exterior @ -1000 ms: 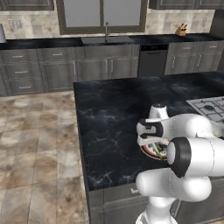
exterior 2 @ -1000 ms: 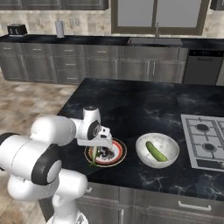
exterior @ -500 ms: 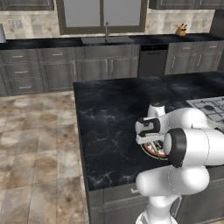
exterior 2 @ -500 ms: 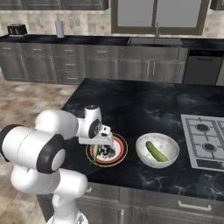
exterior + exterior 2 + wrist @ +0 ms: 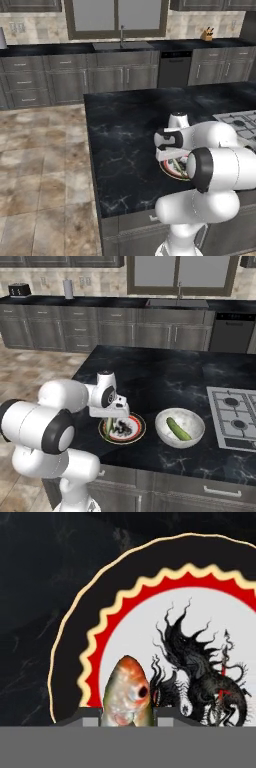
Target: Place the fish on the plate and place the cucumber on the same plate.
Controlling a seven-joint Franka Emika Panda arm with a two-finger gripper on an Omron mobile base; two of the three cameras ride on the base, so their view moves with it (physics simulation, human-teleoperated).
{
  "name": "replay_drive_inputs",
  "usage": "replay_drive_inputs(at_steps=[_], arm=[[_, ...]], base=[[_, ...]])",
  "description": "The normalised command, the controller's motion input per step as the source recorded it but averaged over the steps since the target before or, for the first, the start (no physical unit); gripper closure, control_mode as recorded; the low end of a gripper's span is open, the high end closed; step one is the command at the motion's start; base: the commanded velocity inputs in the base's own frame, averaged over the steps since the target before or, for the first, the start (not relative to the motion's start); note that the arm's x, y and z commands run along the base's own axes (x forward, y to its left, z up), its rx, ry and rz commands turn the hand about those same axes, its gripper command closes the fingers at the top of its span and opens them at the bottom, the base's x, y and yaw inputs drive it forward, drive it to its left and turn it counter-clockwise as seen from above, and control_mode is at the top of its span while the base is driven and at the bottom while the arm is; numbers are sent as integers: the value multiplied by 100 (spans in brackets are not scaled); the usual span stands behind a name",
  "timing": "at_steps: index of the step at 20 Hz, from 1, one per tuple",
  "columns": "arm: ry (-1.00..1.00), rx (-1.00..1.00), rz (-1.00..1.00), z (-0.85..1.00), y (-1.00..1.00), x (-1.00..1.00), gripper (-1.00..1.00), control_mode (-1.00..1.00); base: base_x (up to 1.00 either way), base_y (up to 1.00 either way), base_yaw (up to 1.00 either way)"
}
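My gripper (image 5: 113,420) hangs just over the left part of the plate (image 5: 138,429), shut on the fish (image 5: 108,427), which points down at it. In the hand view the fish (image 5: 127,689) sits head-up between the two finger tips (image 5: 91,716), pale with an orange tinge, over the plate's (image 5: 102,644) red zigzag ring and white centre with a black dragon figure. The cucumber (image 5: 178,429), stubby and bright green, lies in a deep white bowl (image 5: 189,415) just right of the plate. From the left base view the gripper (image 5: 169,158) partly covers the plate (image 5: 171,171).
A gas hob (image 5: 234,417) is set into the black marble island right of the bowl. The island's front edge (image 5: 150,470) runs close below the plate. Across the tiled floor, cabinets and a sink (image 5: 177,303) line the far wall.
The arm's elbow has swung slightly, while the gripper stays over the plate's left part with the fish still in it. The plate has shifted slightly away from the island's front edge; bowl and cucumber have not moved.
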Motion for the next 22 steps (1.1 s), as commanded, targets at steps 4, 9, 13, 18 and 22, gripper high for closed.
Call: replay_drive_inputs(at_steps=[4,9,13,18,22], arm=[[11,0,0,15,0,12,100,-100],[0,0,0,-8,0,11,100,-100],[-3,0,0,-20,0,10,100,-100],[-3,0,0,-13,0,0,100,-100],[0,0,0,0,0,0,-100,-100]], base=[[0,0,0],[0,0,0],[0,0,0],[0,0,0],[0,0,0]])
